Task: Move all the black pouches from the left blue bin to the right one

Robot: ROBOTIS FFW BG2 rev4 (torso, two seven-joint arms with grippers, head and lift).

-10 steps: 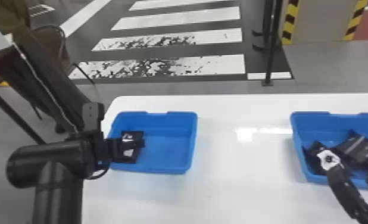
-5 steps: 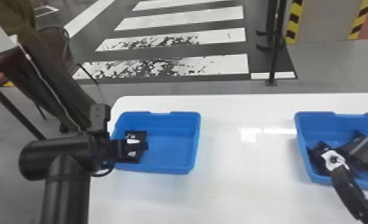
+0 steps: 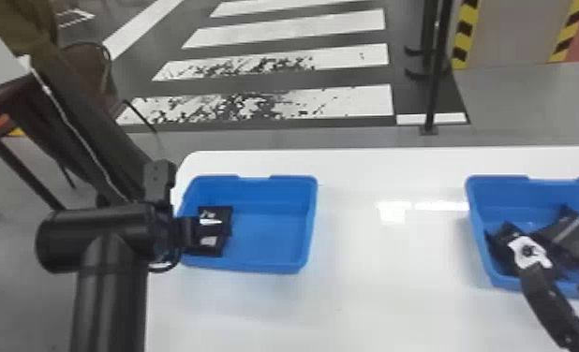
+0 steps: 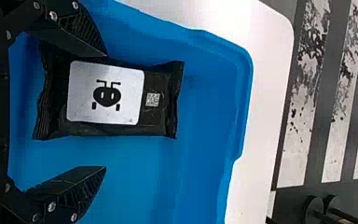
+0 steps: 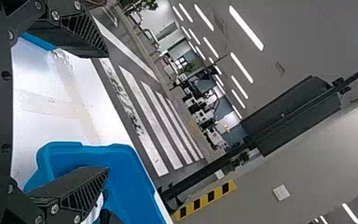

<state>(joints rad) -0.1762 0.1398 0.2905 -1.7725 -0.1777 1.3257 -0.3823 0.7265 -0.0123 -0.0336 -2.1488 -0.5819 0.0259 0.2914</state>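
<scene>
A black pouch [image 4: 158, 116] has a black figure on its white label [image 4: 81, 93]; the left bin [image 3: 274, 234] is blue, the surface [image 3: 396, 271] white.

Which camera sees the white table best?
The head view: the white table spreads widely there, under the left bin and right bin. The left wrist view shows its rounded corner; the right wrist view, a piece between the bins.

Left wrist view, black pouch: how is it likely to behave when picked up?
The black pouch will probably give under a squeeze, as its wrapper is creased with thin crimped ends. Its broad middle looks filled, so it may sag only a little. It lies on its broad side, so rolling seems unlikely.
</scene>
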